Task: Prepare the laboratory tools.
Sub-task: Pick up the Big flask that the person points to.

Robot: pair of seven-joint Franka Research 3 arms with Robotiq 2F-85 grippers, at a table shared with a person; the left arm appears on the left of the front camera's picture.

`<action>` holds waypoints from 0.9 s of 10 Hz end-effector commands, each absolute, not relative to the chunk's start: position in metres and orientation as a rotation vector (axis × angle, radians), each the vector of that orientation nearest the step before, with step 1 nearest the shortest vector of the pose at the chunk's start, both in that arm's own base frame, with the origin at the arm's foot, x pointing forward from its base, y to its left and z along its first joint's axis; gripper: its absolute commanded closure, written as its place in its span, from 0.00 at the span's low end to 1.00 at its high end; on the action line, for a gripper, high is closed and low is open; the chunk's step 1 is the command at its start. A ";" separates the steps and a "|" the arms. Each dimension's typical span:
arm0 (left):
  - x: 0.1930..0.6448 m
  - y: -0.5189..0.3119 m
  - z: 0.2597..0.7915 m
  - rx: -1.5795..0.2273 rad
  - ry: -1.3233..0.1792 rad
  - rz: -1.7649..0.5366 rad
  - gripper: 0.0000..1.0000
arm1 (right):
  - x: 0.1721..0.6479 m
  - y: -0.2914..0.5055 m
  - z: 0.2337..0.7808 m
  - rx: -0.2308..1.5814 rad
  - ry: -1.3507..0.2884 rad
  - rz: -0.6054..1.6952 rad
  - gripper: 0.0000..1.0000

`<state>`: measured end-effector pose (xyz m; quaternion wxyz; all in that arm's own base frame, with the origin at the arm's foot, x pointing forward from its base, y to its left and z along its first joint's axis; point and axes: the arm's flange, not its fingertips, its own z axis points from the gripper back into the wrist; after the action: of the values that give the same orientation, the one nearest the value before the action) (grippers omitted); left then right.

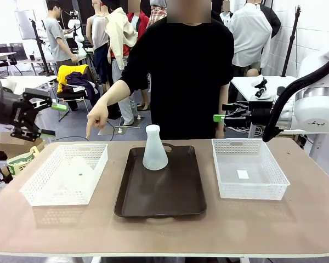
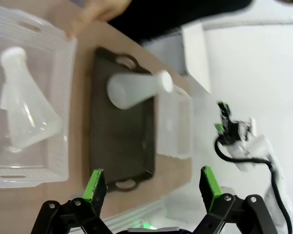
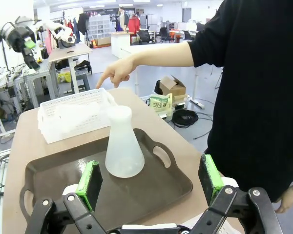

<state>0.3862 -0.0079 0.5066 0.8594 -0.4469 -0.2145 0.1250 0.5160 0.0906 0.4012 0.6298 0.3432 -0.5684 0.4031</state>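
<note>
One translucent whitish conical flask (image 1: 154, 148) stands upright at the far end of the dark brown tray (image 1: 164, 197). A second flask (image 2: 24, 112) lies on its side in the left white basket (image 1: 44, 189). The person's hand (image 1: 96, 120) points a finger down at that basket's far edge. My left gripper (image 1: 51, 119) hangs open above the table's left side, away from both flasks. My right gripper (image 1: 221, 112) is open too, hovering above the far edge of the right basket (image 1: 274, 186). In the right wrist view the upright flask (image 3: 122, 146) stands beyond my open right gripper (image 3: 151, 183).
The right white basket holds just a small white slip (image 1: 242, 174). In the left wrist view the tray (image 2: 122, 151) lies between the two baskets, with my left gripper (image 2: 151, 187) open over the table's edge. Bare tabletop (image 1: 164, 230) runs along the near side.
</note>
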 end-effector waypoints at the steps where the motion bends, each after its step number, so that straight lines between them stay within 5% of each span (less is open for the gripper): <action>1: 0.395 -0.029 0.513 -0.703 -0.456 0.401 0.00 | 0.516 0.092 0.403 0.774 -1.296 0.919 0.00; 5: 0.447 -0.027 0.513 -0.395 -0.143 0.618 0.00 | 0.516 0.092 0.403 0.774 -1.296 0.919 0.00; 9: 0.511 -0.027 0.472 -0.111 -0.081 0.753 0.00 | 0.516 0.092 0.403 0.774 -1.296 0.919 0.00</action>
<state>0.4894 -0.0172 0.4701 0.9277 -0.0684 -0.0505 0.3635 0.5160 0.0905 0.4020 0.6297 0.3424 -0.5688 0.4034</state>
